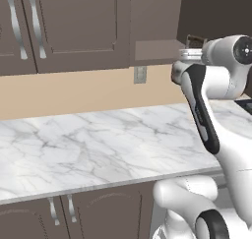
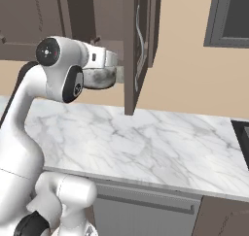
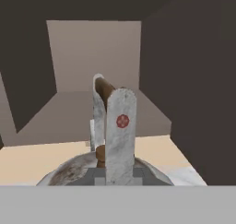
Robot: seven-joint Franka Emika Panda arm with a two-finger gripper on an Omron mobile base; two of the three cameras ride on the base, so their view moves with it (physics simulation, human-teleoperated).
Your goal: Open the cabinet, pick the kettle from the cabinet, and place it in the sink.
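**Kettle gripped at the open cabinet**

The hand (image 3: 110, 126) is clamped on the grey metal upright of the kettle's (image 2: 99, 77) handle. The kettle is squat, silvery and smudged, hanging just in front of the open dark brown cabinet (image 2: 130, 45), above the marble table (image 2: 146, 143). The arm hides most of its body; its lid is hard to make out.

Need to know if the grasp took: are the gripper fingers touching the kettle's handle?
Touching: in the hand view both fingers press flat against the grey metal upright of the kettle's handle.
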